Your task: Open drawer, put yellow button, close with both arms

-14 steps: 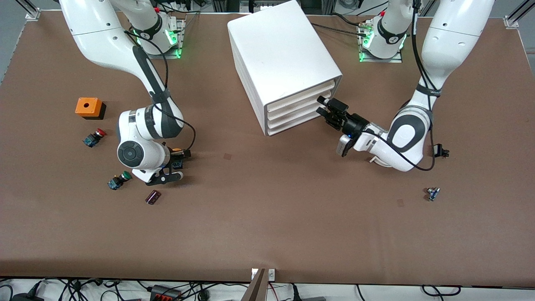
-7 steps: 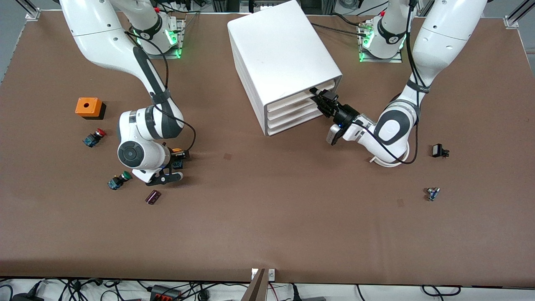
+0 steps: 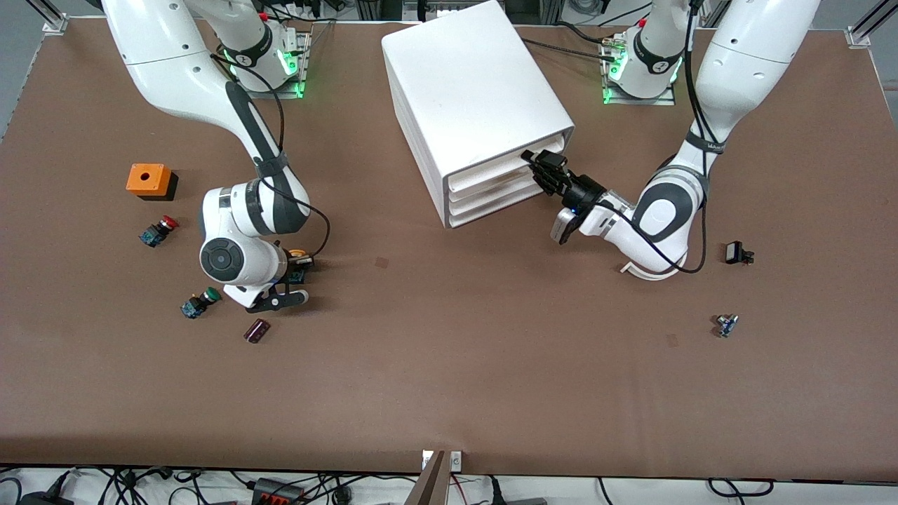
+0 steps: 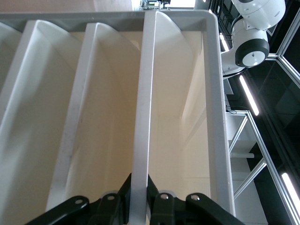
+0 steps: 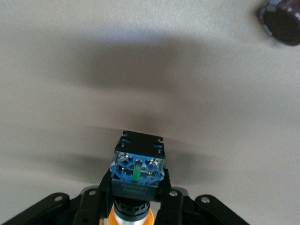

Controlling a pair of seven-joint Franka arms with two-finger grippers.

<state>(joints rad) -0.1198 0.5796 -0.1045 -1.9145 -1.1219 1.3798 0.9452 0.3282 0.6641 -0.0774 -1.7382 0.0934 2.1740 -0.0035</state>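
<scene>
While the high camera only catches a sliver of orange under the right arm's wrist, the right wrist view shows plainly that the right end effector [image 5: 133, 199] is clamped on the small push-button switch with the yellow-orange cap and blue-black base [image 5: 136, 176], low over the brown matte surface [image 3: 449, 365] toward the right arm's end. That same wrist view catches a dark maroon cylinder [image 5: 281, 21] lying close by; from above it sits nearer the front camera than the held switch. Next to it lies a green-capped switch [image 3: 198, 302], then farther back a red-capped switch [image 3: 158, 231] and an orange box with a round hole on top [image 3: 149, 179].

Toward the left arm's end, two small dark parts [image 3: 727, 325] lie well apart from the white boxy plastic cabinet [image 3: 470, 91]. The left end effector [image 3: 544, 170] meets the front of the uppermost shallow white tray drawer [image 3: 491, 170]; the left wrist view shows its fingers [image 4: 124, 197] pinched together on that drawer's thin front lip, a detail lost from above. Green lights glow at both arm bases, and cables trail along the floor near the front camera.
</scene>
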